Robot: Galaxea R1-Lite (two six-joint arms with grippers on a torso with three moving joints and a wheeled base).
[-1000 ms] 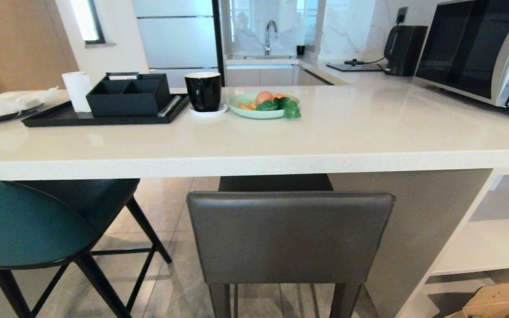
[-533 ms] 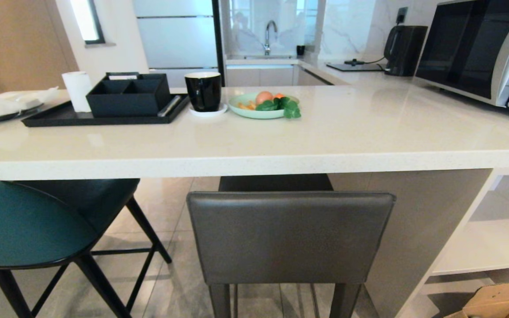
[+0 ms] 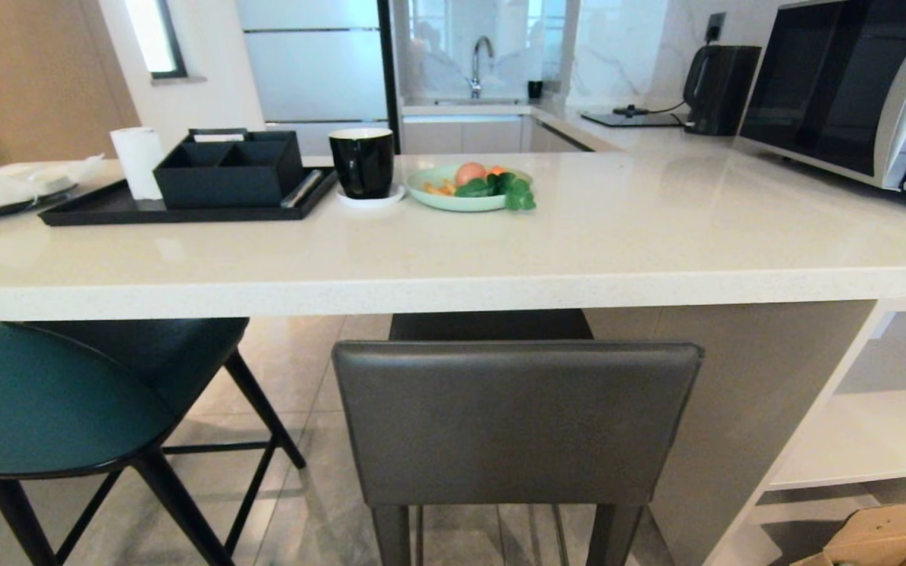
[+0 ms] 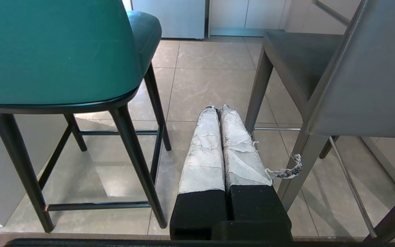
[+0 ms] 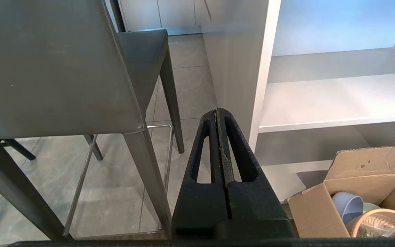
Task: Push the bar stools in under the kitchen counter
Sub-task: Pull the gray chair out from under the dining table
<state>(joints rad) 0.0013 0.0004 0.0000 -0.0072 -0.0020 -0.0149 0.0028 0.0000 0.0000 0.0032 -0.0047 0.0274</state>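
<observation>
Both stools stand at the kitchen counter [image 3: 453, 291]: the dark grey stool [image 3: 516, 424] centred before its edge, the teal stool [image 3: 44, 401] beside it. The left gripper [image 4: 218, 109] and right gripper [image 5: 218, 110] hang low behind them, jaws pressed together, empty.

Grey tiled floor [image 3: 303, 503], marble wall [image 3: 626, 47], tan door [image 3: 36, 79], window [image 3: 156, 35]
</observation>
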